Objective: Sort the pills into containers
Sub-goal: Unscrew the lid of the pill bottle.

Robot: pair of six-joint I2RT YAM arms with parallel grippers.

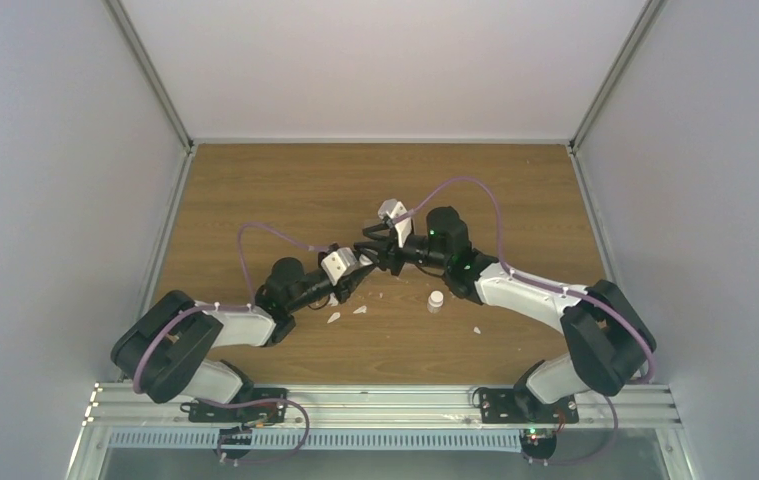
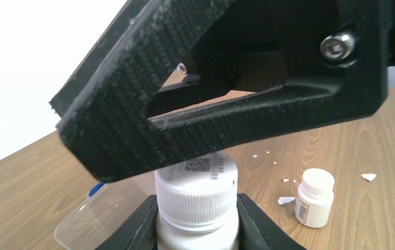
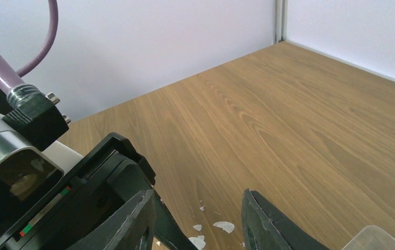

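My left gripper (image 2: 195, 204) is shut on the body of a white vial with a ribbed cap (image 2: 197, 182) and holds it upright. My right gripper (image 3: 198, 216) is open and empty. One of its black fingers (image 2: 185, 112) hangs just over the vial's cap. In the top view the two grippers meet at mid-table, the left (image 1: 358, 272) and the right (image 1: 373, 246). The clear organiser box (image 2: 88, 221) lies flat on the table behind and left of the held vial. A corner of it shows in the right wrist view (image 3: 377, 238). No orange-yellow pills are in view.
A second small capped white vial (image 2: 315, 197) stands on the table to the right, also seen from the top (image 1: 436, 300). White flakes (image 2: 287, 200) lie scattered around it, and more flakes (image 3: 224, 226) show between the right fingers. Walls enclose the wooden table (image 1: 285, 180).
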